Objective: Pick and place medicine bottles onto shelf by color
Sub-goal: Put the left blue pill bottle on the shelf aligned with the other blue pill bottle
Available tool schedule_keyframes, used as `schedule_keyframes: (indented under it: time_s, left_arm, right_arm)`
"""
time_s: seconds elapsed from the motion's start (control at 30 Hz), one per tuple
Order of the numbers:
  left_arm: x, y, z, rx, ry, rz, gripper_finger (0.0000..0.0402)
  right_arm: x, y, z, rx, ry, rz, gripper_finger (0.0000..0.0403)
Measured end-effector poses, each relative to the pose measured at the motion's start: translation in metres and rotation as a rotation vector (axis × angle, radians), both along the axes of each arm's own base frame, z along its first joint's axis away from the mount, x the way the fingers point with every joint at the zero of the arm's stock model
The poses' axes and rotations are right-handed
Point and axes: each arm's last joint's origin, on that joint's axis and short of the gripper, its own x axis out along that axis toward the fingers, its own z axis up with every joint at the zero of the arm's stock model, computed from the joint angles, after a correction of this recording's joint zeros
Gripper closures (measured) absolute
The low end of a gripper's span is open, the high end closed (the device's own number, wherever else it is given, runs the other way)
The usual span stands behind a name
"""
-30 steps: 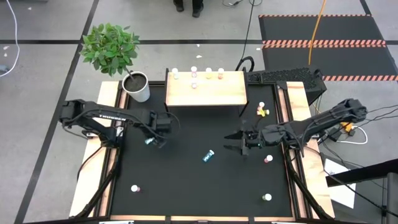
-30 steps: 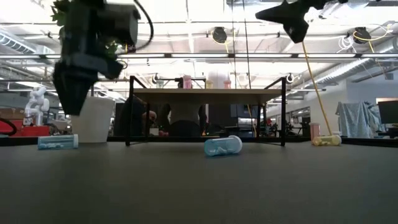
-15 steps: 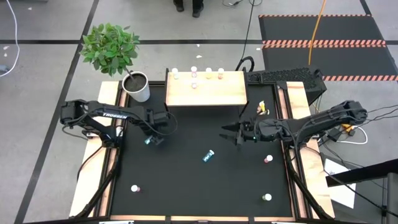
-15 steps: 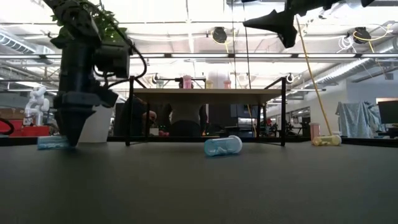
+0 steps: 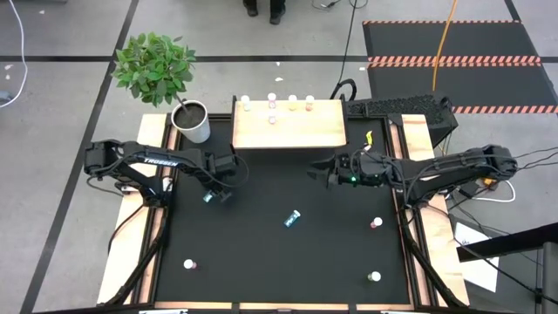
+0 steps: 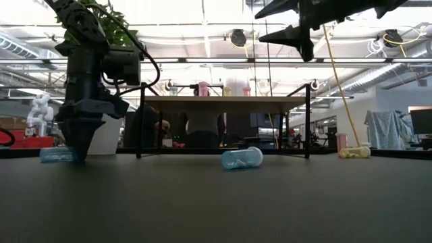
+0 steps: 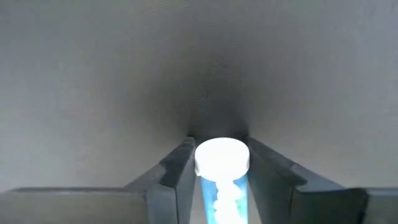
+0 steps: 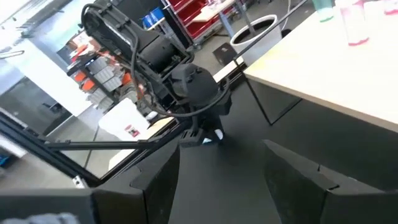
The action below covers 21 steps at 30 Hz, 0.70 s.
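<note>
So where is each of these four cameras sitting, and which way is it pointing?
High view: above the table, looking straight down; shows both arms, the shelf and scattered bottles.
Low view: at tabletop height, looking level under the shelf into the room; the left hand comes down from above.
Left wrist view: on the left arm, facing the dark tabletop; its two fingers flank a blue bottle.
Right wrist view: on the right arm, looking across the table; the right hand is open.
Shared: the right wrist view also sees the left hand and the shelf corner.

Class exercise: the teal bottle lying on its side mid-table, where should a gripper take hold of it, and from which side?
Grip the teal bottle across its round body, coming straight down from above. It lies flat on the black mat, cap end sideways, with open space around it.
</note>
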Motion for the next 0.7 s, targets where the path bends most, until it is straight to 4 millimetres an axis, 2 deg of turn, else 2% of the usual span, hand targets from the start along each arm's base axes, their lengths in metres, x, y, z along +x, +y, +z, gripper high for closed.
schedule_keyframes:
  time_s: [0.13,0.4,0.57,0.7]
  left_arm:
    - [0.001,-0.001,0.0,-0.037,-0.013,0.052,0.0282]
    - [0.007,-0.008,0.002,-0.183,-0.079,0.118,0.0262]
    - [0.021,-0.023,0.006,-0.285,-0.196,0.132,0.0271]
    - [0.041,-0.04,0.013,-0.354,-0.362,0.127,0.0276]
  right_arm:
    - [0.0,-0.004,-0.001,0.031,-0.001,0.031,0.0188]
    - [-0.002,-0.003,-0.01,0.064,0.023,0.088,0.0188]
    - [-0.004,-0.001,-0.02,0.156,0.04,0.128,0.0188]
    - [-0.007,0.009,-0.031,0.218,0.068,0.168,0.0188]
